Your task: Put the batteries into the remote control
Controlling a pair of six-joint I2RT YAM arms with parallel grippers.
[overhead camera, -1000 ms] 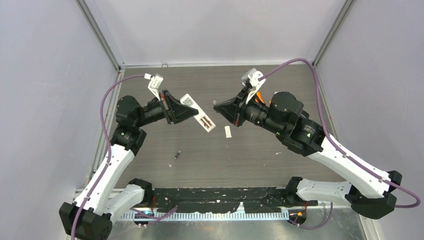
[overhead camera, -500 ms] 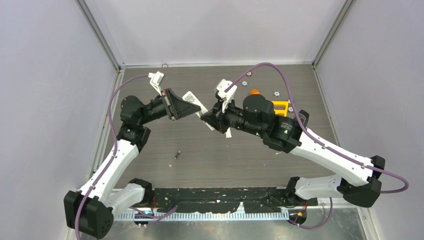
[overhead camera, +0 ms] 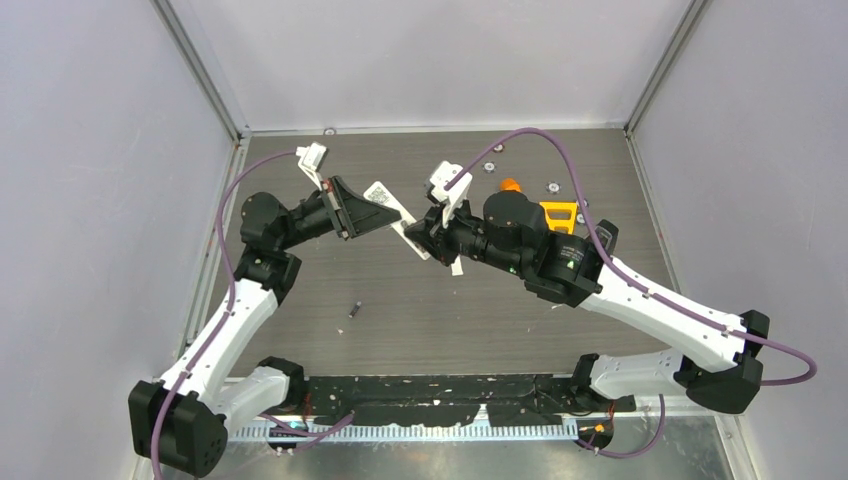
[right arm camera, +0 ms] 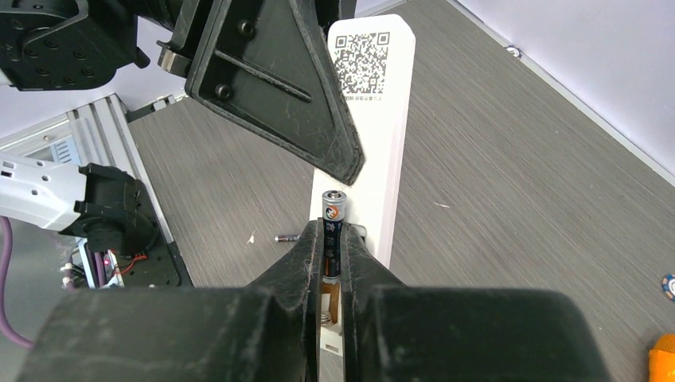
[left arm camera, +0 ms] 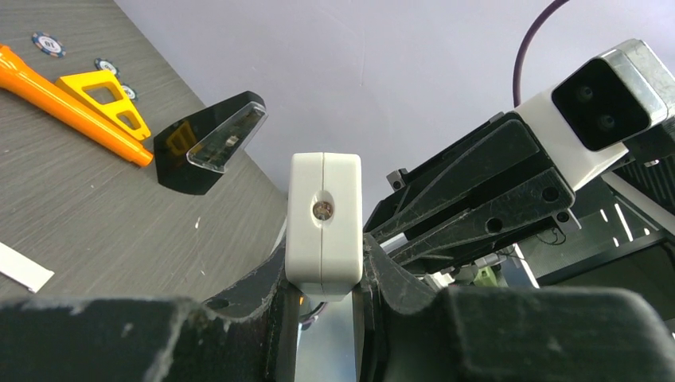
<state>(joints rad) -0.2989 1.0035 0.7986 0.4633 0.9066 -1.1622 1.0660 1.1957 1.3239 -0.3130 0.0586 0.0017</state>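
My left gripper (overhead camera: 362, 216) is shut on the remote control (overhead camera: 405, 226), a slim white bar held plain back up, with a QR label. In the left wrist view its end (left arm camera: 323, 223) sits between my jaws (left arm camera: 322, 272). My right gripper (overhead camera: 421, 236) is shut on a dark battery (right arm camera: 333, 227) and holds it upright at the remote's (right arm camera: 382, 143) open compartment, where a spring shows. The right gripper (right arm camera: 333, 243) is beside the left fingers (right arm camera: 271, 87). The second battery (overhead camera: 354, 309) lies on the table, and shows in the right wrist view (right arm camera: 286, 237).
A small white cover strip (overhead camera: 456, 265) lies under my right gripper. An orange flashlight (overhead camera: 510, 185), a yellow triangle (overhead camera: 560, 214) and small round discs (overhead camera: 489, 167) lie at the back right; they show in the left wrist view (left arm camera: 72, 102). Walls stand close on three sides.
My right arm has swung left with the battery, from apart to right at the remote's compartment. My left gripper has kept the remote at about the same height. In the last half second almost nothing moved.
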